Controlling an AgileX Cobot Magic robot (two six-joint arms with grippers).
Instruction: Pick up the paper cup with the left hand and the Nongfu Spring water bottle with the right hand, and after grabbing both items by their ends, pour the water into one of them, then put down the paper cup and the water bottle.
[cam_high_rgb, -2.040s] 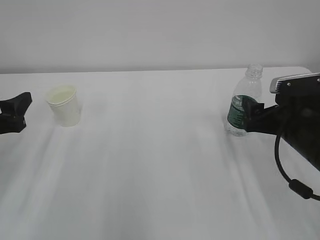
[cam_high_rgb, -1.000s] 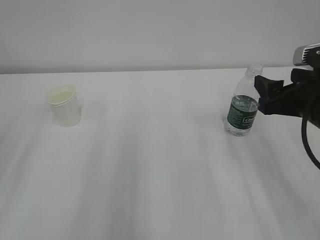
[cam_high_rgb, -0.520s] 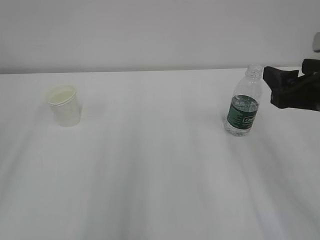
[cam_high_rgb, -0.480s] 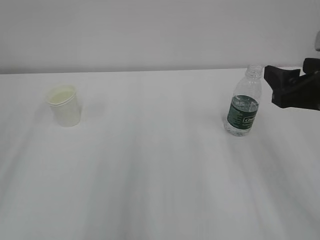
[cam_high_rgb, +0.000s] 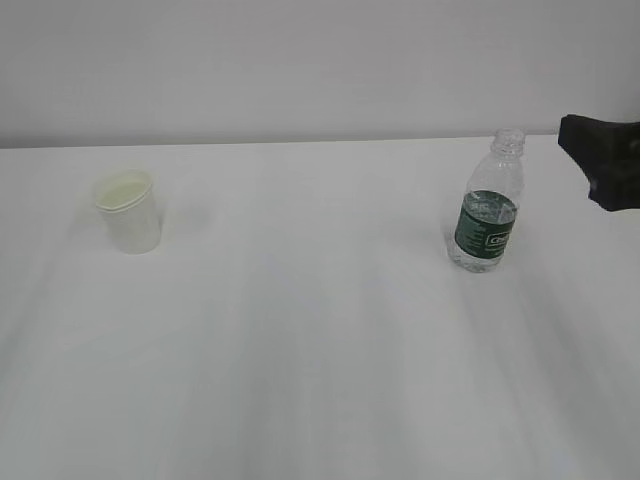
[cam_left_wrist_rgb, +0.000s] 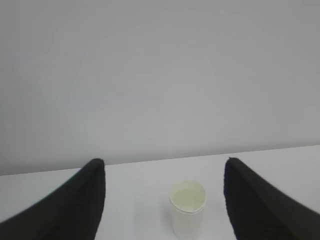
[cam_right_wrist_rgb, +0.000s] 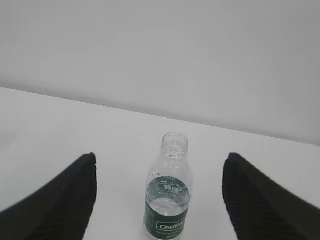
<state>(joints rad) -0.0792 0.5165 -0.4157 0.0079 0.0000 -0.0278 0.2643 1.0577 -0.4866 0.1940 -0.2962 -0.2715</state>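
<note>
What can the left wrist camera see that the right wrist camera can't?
Only the left wrist view shows the paper cup, standing upright on the white table, framed between the two open fingers of the left hand. Only the right wrist view shows the water bottle, upright, uncapped, with its dark green label, framed between the open fingers of the right hand. Both views share the white table, the plain grey wall behind it, and a pair of black fingers spread wide and touching nothing.

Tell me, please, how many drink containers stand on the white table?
2: an off-white tapered paper cup at the left and a clear ribbed plastic bottle with a dark green label at the right.
</note>
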